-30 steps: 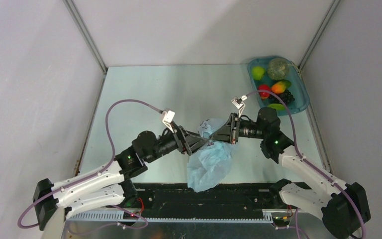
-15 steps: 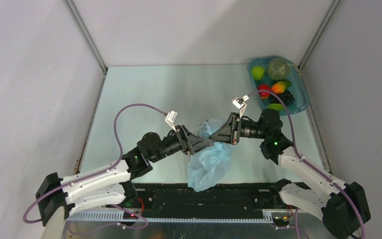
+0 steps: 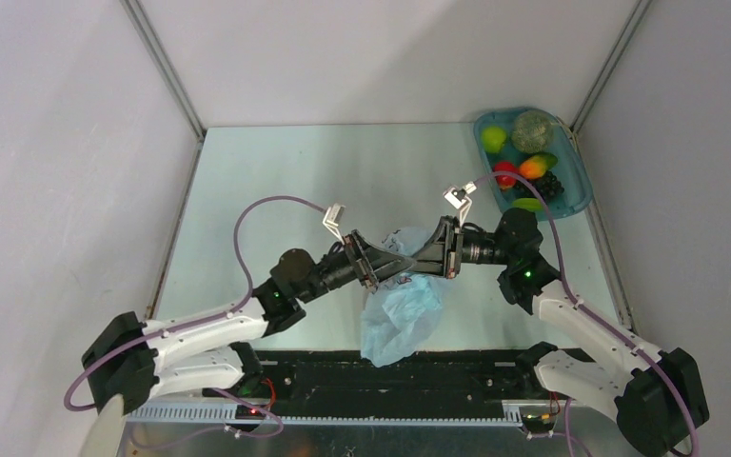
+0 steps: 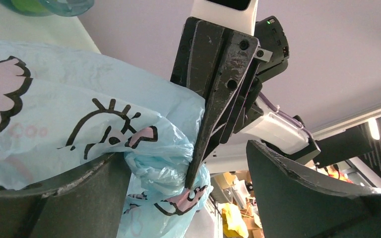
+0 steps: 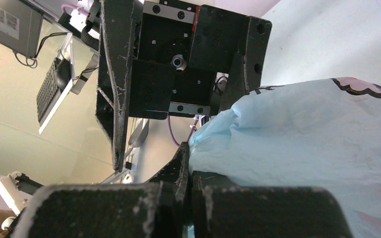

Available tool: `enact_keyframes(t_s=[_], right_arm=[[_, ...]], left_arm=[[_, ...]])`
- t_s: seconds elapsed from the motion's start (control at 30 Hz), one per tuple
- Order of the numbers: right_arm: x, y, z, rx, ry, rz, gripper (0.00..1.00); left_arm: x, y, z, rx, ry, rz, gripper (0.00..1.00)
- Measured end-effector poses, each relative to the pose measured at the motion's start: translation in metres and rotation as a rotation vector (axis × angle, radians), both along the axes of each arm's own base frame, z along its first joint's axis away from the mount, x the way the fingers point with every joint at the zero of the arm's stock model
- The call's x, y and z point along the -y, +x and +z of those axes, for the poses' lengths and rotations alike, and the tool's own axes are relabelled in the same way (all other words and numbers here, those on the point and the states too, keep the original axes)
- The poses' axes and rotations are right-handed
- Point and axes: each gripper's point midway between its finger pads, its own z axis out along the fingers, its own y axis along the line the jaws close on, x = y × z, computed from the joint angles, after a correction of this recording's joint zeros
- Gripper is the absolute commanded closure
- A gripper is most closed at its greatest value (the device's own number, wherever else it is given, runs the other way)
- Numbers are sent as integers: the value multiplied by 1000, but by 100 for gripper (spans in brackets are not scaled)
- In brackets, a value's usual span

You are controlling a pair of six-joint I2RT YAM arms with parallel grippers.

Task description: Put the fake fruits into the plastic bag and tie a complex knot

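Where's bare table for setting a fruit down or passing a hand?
Free: table far-left, between wall and left arm; back strip left of tray. Crowded: centre, where left gripper and right gripper meet at plastic bag.

Plain grey walls [image 3: 57,143] meet at metal corner posts [image 3: 164,69] around a pale green tabletop [image 3: 276,181]. Outside the enclosure, a ceiling light strip [image 4: 374,128] glows and a black keyboard [image 5: 48,101] shows.

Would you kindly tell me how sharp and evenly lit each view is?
Top external: even, soft light, sharp, no glare on the plastic bag. Left wrist: bag print crisp, room behind blurred. Right wrist: right gripper dark and soft up close, bag pale.
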Motion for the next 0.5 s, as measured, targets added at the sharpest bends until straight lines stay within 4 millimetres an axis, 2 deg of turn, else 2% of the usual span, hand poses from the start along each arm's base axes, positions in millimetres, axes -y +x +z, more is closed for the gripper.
enact_keyframes(t_s=[0.27,0.4,0.5], right_arm=[[1,-3,1,-3,3,19,100],[1,-4,1,-6,3,24,100],[0,-3,0,-12,0,25,100]], left_arm=[[9,3,-1,-7,-48,-26,7],[16,4,-6,-16,-62,-50,8],[19,3,-6,-14,-76,-64,13]])
